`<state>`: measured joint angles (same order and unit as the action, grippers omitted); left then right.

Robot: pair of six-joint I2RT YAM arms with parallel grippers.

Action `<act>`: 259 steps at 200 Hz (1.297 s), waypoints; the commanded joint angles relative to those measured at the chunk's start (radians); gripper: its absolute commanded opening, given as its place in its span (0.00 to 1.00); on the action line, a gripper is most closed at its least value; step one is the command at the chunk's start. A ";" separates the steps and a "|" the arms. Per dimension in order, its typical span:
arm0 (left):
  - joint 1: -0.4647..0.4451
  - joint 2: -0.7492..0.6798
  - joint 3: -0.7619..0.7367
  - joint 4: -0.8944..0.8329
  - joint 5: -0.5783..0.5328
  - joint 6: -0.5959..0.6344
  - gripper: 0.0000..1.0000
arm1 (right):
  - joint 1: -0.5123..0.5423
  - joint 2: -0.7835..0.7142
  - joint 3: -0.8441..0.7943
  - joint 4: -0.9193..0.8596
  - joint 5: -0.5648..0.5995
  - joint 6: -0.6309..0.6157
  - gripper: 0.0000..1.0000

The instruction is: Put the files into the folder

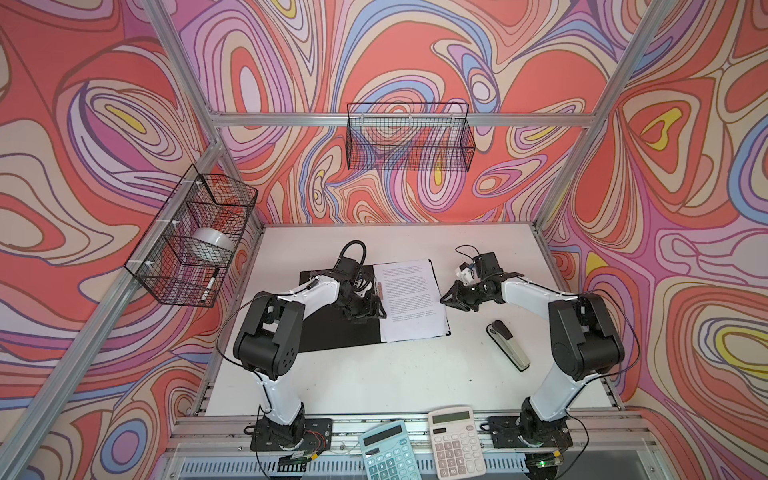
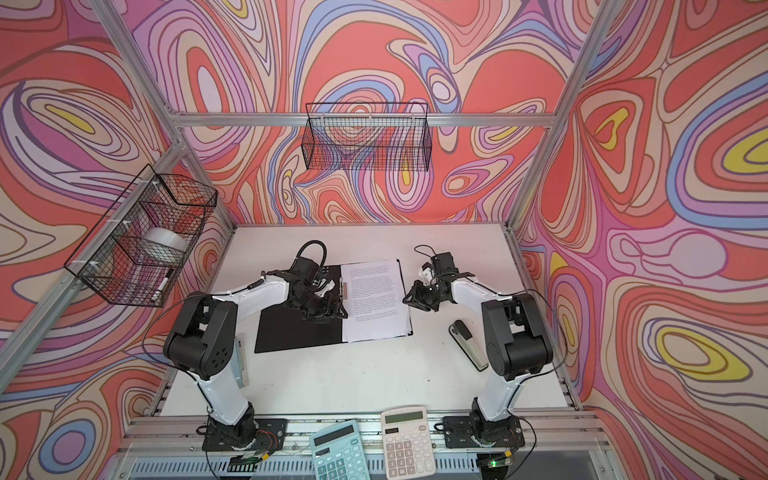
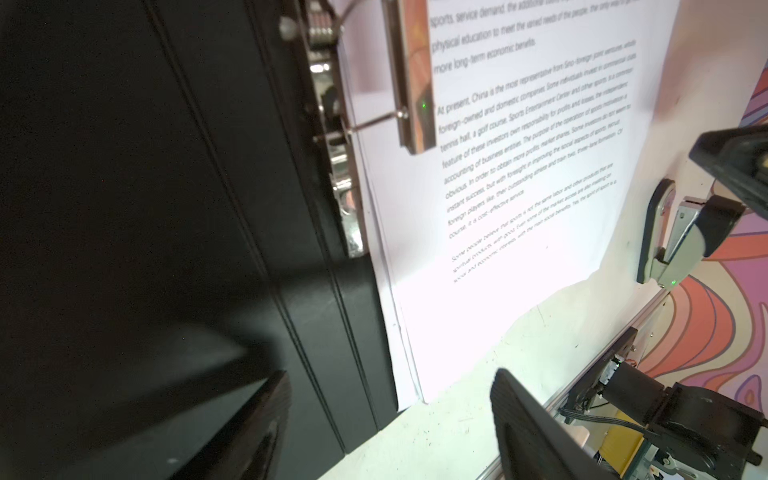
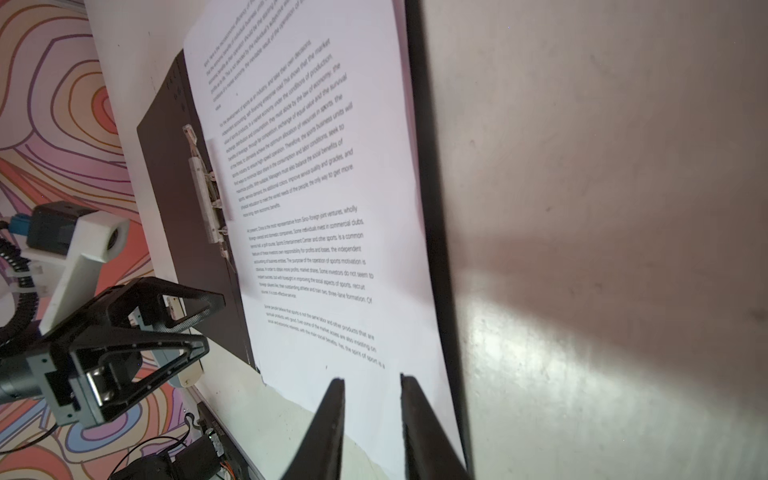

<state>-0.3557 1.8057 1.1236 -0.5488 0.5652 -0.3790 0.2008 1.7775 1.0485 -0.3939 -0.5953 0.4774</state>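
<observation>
Status: the folder (image 1: 332,332) lies open and flat on the table (image 1: 374,386), black inside up. The files (image 1: 409,299) lie on its right half, with their left margin at the spine clip (image 3: 411,75) (I cannot tell whether the clip bar presses on the sheets or stands just above them). I judge insertion done; securing and closing are not.

Left gripper (image 1: 365,309): released, jaws wide and empty, hovering over the spine beside the clip. Right gripper (image 4: 372,378): jaws narrowly apart with nothing between them, at the right edge of the files.

Next move, as I judge it: press the clip down with the left gripper. Then take the free left cover by its outer edge and fold it over the files. Keep the right gripper clear of the closing cover.
</observation>
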 commanded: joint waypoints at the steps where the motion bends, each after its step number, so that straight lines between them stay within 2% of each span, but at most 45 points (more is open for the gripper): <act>1: -0.015 -0.009 -0.014 0.021 0.014 -0.033 0.76 | -0.009 0.039 0.022 0.019 0.016 -0.016 0.27; 37: -0.024 -0.004 -0.027 0.035 0.020 -0.044 0.76 | -0.025 0.048 0.022 0.041 0.019 -0.014 0.27; 106: -0.047 0.018 -0.021 0.046 0.045 -0.052 0.76 | -0.040 0.114 0.028 0.093 -0.108 -0.011 0.26; 199: -0.055 0.040 -0.018 0.055 0.069 -0.069 0.77 | -0.039 0.106 0.022 0.037 -0.147 -0.047 0.21; 259: -0.057 0.037 -0.008 0.046 0.049 -0.066 0.77 | -0.040 0.123 0.039 0.006 -0.123 -0.067 0.20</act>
<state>-0.4038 1.8309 1.1072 -0.4965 0.6281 -0.4389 0.1638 1.8874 1.0592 -0.3614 -0.7292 0.4393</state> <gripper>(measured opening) 0.769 0.200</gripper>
